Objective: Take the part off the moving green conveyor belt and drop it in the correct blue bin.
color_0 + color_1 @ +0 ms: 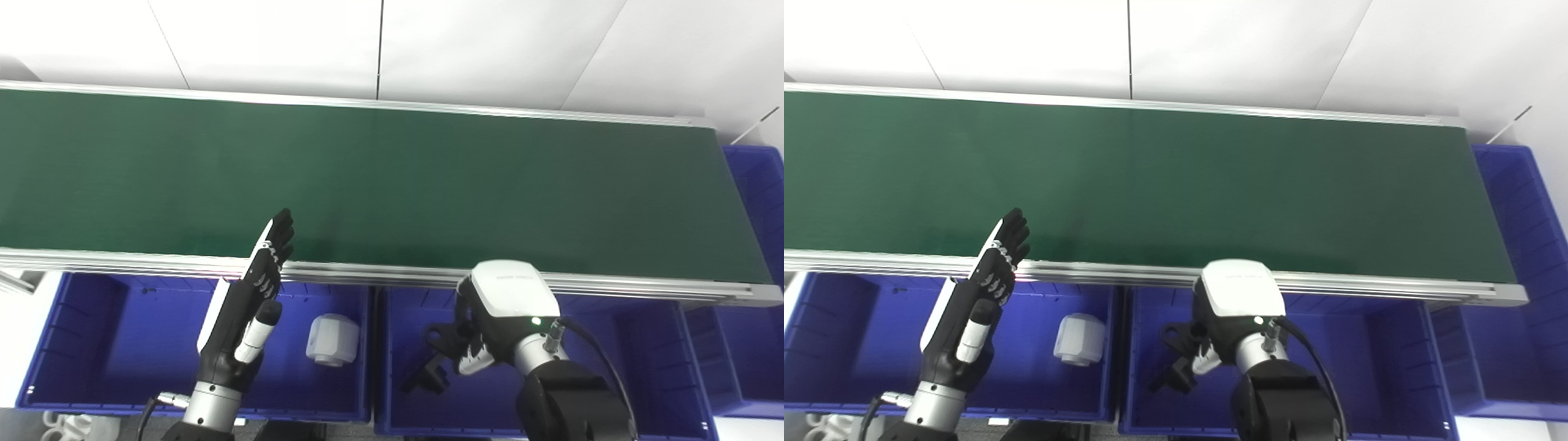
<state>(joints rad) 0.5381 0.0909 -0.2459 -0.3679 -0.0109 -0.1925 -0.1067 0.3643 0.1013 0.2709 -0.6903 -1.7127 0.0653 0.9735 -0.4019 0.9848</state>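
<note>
1. White wall panels (pixel 275 43) were seen behind the green conveyor belt (pixel 380 184), which served as the surface and was taken as the landmark; no part was seen lying on it.
2. Along the belt's near rail, two blue bins were set side by side: the left bin (pixel 92 343) and the middle bin (pixel 643 367). A third blue bin (pixel 756 202) was placed at the belt's right end.
3. A white cylindrical part (pixel 332 340) was seen resting in the left bin, just below the belt's near rail.
4. The black part (pixel 432 361) was seen just below that rail over the middle bin, at the fingers of the right hand (pixel 490 324). The fingers were curled toward it, but whether it was clamped or already loose could not be told.
5. The left hand (pixel 251 306) was held upright with fingers straight and together, empty, its tips reaching over the near rail.
6. The step in hand was judged to be the drop into the middle bin. It would be done well if the right hand's fingers were spread fully while well inside the bin walls, below the rail, so that the black part fell clear of the divider between the bins.
7. The left hand would best be kept away from the belt until another part was seen on it.
</note>
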